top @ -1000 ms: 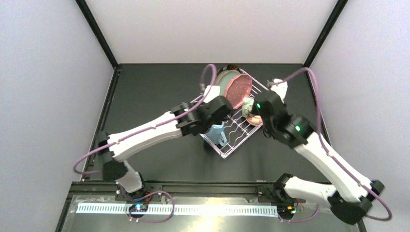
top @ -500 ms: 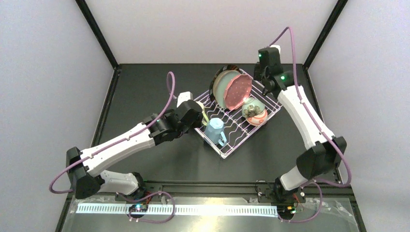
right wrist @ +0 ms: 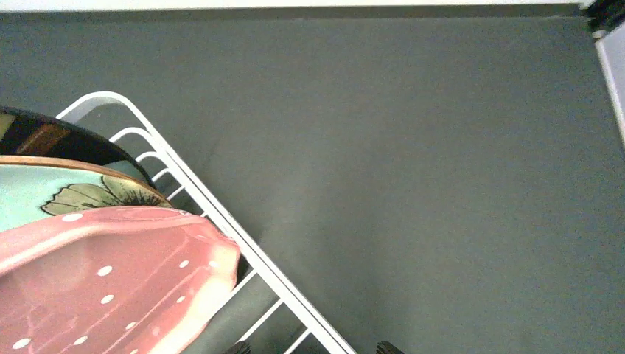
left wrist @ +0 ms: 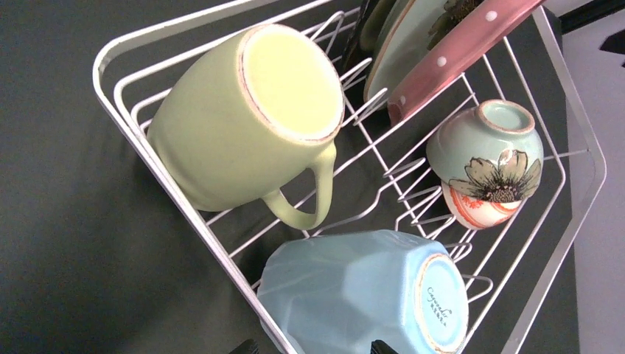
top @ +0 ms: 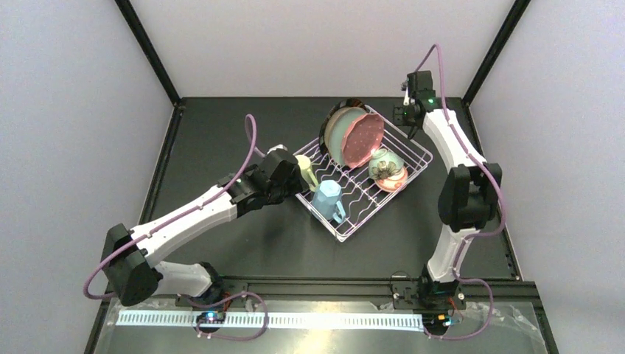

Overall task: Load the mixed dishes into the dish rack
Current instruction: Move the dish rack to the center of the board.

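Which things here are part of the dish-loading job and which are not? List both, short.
Job: dish rack, cream mug, blue mug, pink dotted plate, teal flower plate, dark-rimmed plate, mint bowl, red-orange bowl.
Not the job: table, frame post, light strip.

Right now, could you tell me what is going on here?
Two robot arms are loading a white wire dish rack; every dish in view is already in it. Pink dotted plate, teal flower plate and dark-rimmed plate stand on edge at the far end. The cream mug and blue mug sit bottoms-up near the left gripper, the mint bowl inverted over the red-orange bowl. Both that and the right gripper are open and empty.
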You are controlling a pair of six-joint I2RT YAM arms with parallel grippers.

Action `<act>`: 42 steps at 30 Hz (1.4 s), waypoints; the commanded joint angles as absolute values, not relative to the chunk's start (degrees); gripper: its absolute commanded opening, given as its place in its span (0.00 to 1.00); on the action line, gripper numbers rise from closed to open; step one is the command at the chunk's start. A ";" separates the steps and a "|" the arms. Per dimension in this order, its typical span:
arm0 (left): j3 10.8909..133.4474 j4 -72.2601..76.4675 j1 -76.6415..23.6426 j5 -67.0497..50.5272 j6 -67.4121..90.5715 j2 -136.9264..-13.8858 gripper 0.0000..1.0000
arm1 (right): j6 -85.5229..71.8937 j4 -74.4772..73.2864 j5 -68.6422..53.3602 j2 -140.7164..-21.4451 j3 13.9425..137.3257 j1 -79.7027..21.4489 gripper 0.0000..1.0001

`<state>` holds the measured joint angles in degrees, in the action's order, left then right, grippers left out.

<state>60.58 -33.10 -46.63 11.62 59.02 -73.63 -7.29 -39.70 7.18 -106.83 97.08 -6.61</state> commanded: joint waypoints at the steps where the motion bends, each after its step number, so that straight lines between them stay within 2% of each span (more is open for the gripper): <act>1: 59.55 -31.59 -45.18 7.22 61.08 -73.75 0.87 | -4.87 -40.14 2.18 -111.18 101.07 -6.28 0.98; 6: 56.93 -31.37 -43.34 4.23 61.82 -73.62 0.88 | -4.61 -40.60 3.02 -114.59 104.11 -6.31 0.98; 24: 52.75 -31.19 -40.40 -0.88 62.25 -74.45 0.89 | -5.34 -37.99 2.69 -120.60 102.20 -6.33 0.98; 42: 56.87 -29.85 -38.42 -5.71 61.40 -79.75 0.89 | -4.64 -36.31 1.25 -124.15 101.33 -6.25 0.98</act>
